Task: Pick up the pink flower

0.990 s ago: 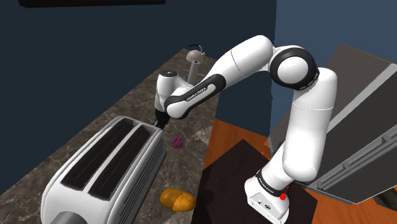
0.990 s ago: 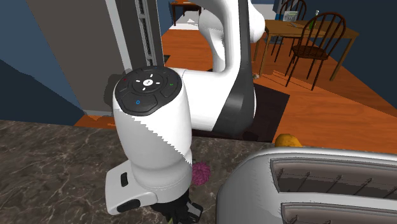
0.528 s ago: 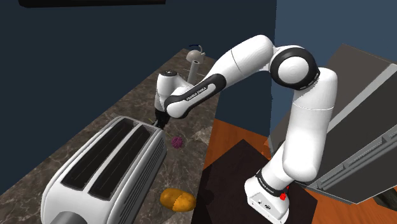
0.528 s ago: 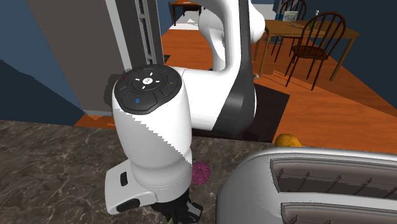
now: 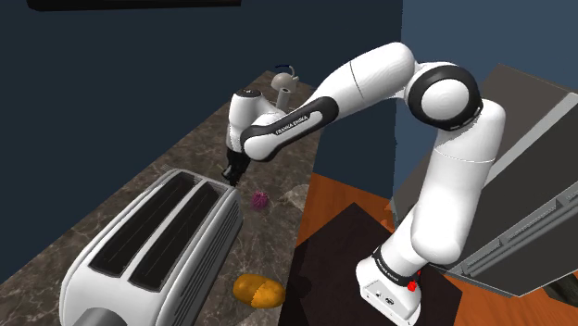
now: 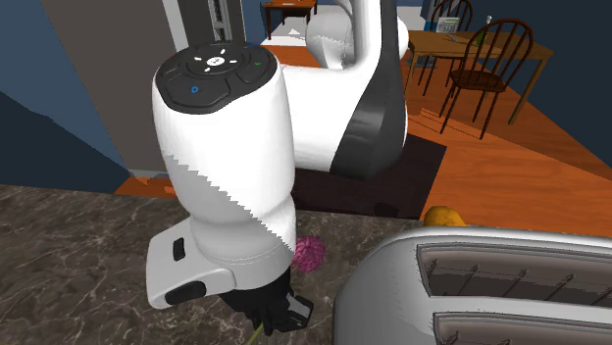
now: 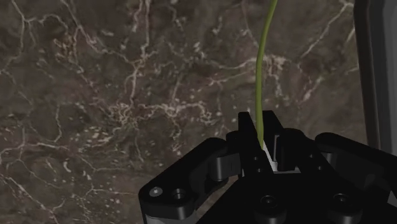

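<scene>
The pink flower head [image 5: 260, 199] shows just beyond the toaster's corner, over the dark marble counter [image 5: 157, 167]. In the second exterior view the flower head [image 6: 311, 253] peeks out behind the white wrist. My black gripper [image 5: 231, 174] points down beside the toaster's far end. The wrist view has the gripper [image 7: 261, 137] shut on the flower's thin green stem [image 7: 266, 57], which runs straight away from the fingers over the counter. A short bit of stem also hangs under the gripper [image 6: 267, 314].
A big silver toaster [image 5: 148, 245] lies close to the gripper, its edge [image 7: 378, 70] beside the stem. An orange-brown lump [image 5: 258, 290] sits near the counter's front edge. A grey object [image 5: 283, 85] stands at the counter's far end. Wooden chairs [image 6: 490, 59] stand across the room.
The arm has risen, lifting the wrist and gripper upward. The pink flower head has moved up with it and a little to the shoulder view's right.
</scene>
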You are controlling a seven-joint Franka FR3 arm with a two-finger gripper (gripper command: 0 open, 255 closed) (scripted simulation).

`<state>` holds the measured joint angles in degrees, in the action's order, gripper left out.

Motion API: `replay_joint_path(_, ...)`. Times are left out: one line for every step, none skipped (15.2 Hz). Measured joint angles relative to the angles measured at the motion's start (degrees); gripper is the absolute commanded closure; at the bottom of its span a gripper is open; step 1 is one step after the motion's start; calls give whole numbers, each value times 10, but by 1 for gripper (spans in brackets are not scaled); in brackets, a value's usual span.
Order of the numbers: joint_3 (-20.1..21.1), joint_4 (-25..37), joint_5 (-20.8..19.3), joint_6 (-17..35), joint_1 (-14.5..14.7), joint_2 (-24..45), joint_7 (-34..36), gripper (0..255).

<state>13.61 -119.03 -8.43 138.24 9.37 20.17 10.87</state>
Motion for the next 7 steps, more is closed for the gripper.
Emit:
replay_joint_path(1, 0, 2, -5, 0, -5, -1, 255)
replay_joint_path(2, 2, 4, -12, -1, -10, -3, 255)
replay_joint_path(3, 4, 6, -18, -3, -15, -5, 255)
replay_joint_path(4, 5, 9, -24, -3, -20, -6, 255)
replay_joint_path(5, 4, 11, -30, -4, -27, -8, 255)
replay_joint_path(6, 6, 13, -37, -5, -32, -9, 255)
replay_joint_path(7, 8, 15, -42, -5, -35, -11, 255)
